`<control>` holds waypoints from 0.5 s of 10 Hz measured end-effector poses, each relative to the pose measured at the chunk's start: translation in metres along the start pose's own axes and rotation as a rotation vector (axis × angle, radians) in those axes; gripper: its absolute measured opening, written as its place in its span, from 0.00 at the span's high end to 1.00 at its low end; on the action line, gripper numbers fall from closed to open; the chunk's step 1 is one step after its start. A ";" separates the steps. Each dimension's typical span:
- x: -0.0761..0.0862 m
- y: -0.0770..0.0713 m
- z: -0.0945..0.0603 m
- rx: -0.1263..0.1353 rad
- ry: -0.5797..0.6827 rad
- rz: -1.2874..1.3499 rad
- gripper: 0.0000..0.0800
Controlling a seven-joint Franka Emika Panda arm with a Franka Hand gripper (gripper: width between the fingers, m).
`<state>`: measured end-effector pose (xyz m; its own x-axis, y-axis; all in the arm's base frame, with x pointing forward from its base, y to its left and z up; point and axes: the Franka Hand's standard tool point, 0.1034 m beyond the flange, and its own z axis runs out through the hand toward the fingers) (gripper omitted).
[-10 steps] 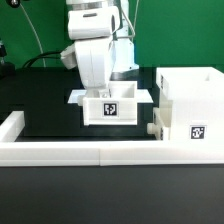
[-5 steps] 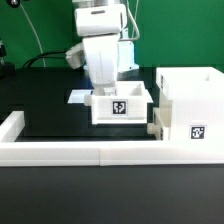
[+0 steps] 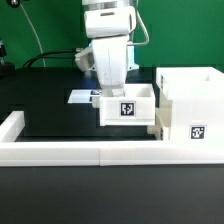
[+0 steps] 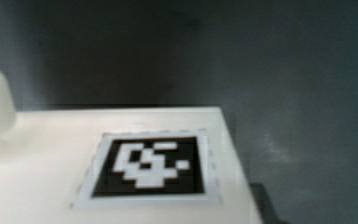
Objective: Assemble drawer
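My gripper (image 3: 117,90) reaches down into a small open-top white tray (image 3: 127,108) with a black-and-white tag on its front. The fingers are hidden inside it, and the tray moves with the arm. The tray sits just to the exterior view's left of the tall white casing (image 3: 192,108), nearly touching it. A second small white part (image 3: 156,127) sits low against the casing's left side. In the wrist view a white tagged face (image 4: 151,166) fills the lower half, with the tray's white knob at its edge.
The long low white border wall (image 3: 70,152) runs along the front and turns back at the exterior view's left. The flat marker board (image 3: 80,97) lies behind the tray. A black object (image 3: 3,47) stands at the far left.
The arm and the small tray have moved together toward the exterior view's right, closing on the casing. More of the marker board shows behind them.
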<state>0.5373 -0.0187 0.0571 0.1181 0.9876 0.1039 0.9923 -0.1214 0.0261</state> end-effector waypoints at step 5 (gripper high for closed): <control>0.013 -0.001 0.002 0.003 0.000 -0.016 0.95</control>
<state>0.5376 -0.0059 0.0564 0.1021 0.9894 0.1036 0.9942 -0.1052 0.0244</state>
